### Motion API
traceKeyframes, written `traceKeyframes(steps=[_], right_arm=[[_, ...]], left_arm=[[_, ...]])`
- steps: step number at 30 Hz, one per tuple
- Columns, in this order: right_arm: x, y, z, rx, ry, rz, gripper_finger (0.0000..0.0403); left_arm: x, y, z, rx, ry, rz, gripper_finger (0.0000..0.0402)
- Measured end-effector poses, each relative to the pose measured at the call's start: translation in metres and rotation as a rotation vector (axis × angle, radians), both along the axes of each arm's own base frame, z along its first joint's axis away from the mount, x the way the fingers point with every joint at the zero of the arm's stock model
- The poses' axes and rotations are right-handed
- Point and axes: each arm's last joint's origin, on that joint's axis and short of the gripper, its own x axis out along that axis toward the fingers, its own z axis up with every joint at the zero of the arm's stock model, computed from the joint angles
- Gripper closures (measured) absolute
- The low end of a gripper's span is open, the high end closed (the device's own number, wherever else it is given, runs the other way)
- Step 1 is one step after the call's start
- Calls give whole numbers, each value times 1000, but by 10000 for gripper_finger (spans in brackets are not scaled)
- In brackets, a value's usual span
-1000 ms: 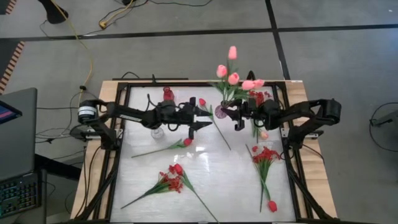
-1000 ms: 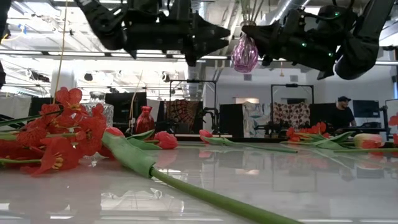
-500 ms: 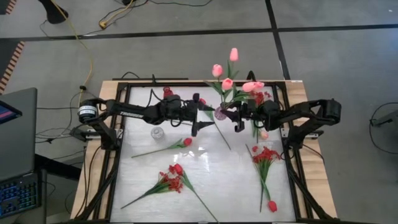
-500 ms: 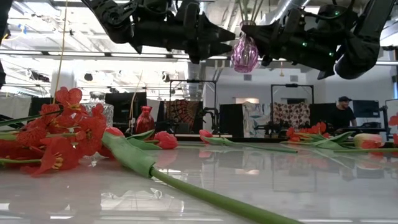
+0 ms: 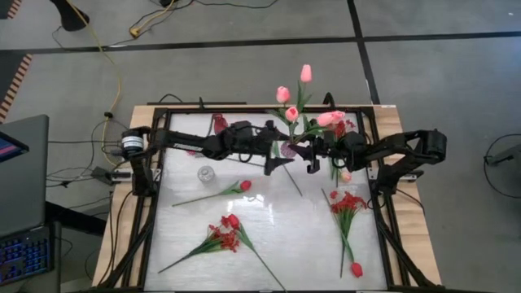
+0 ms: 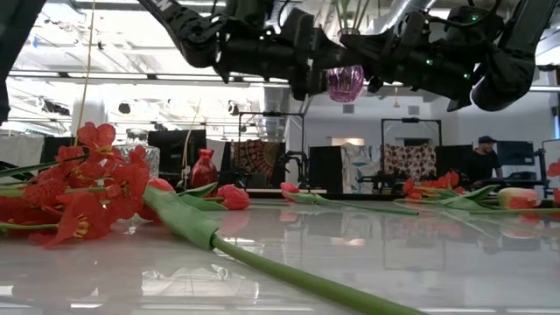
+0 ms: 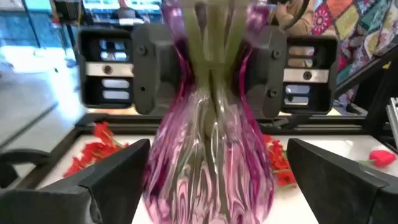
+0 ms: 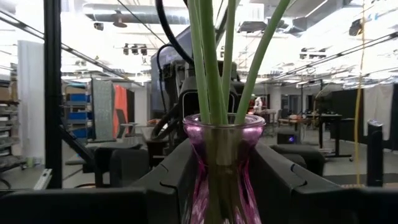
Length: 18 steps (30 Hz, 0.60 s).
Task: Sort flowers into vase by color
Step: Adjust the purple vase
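Note:
A pink glass vase (image 5: 289, 149) with several pink tulips (image 5: 291, 112) in it hangs in the air over the table's far middle. My right gripper (image 5: 308, 151) is shut on it from the table's right. My left gripper (image 5: 277, 155) stands open at the vase's left. In the left wrist view its fingers (image 7: 118, 168) flank the vase's belly (image 7: 208, 168) with gaps on both sides. Red tulips (image 5: 244, 185) and bushy red sprays (image 5: 224, 236) lie flat on the table. My right gripper clasps the vase just below its flared rim, at the narrow neck (image 8: 222, 155), with one finger (image 8: 168, 180) on each side. The fingers come level from the table's right. The vase hangs upright, clear of the table, its tulip stems standing up out of the mouth.
A red vase (image 5: 220, 124) and a clear glass vase (image 5: 206, 174) stand at the table's far left. Another red spray (image 5: 348, 203) and a red tulip (image 5: 356, 268) lie at the right. A laptop (image 5: 20, 187) sits beyond the table's left edge.
My left gripper has moved level toward the table's right, up to the held vase, and has opened wide on the way. Its fingers now stand on either side of the vase. My right gripper has kept the vase in place.

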Motion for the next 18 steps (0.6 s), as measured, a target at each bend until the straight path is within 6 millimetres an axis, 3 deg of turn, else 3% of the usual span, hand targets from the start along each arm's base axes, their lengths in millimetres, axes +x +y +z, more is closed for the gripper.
traceKeyframes(steps=[10, 18], right_arm=[[0, -2, -2, -1, 16, -10, 251], [0, -2, -2, -23, 21, 1, 252]], left_arm=[[10, 0, -3, -20, 29, -4, 47], [10, 0, -2, -7, 19, -1, 106]])
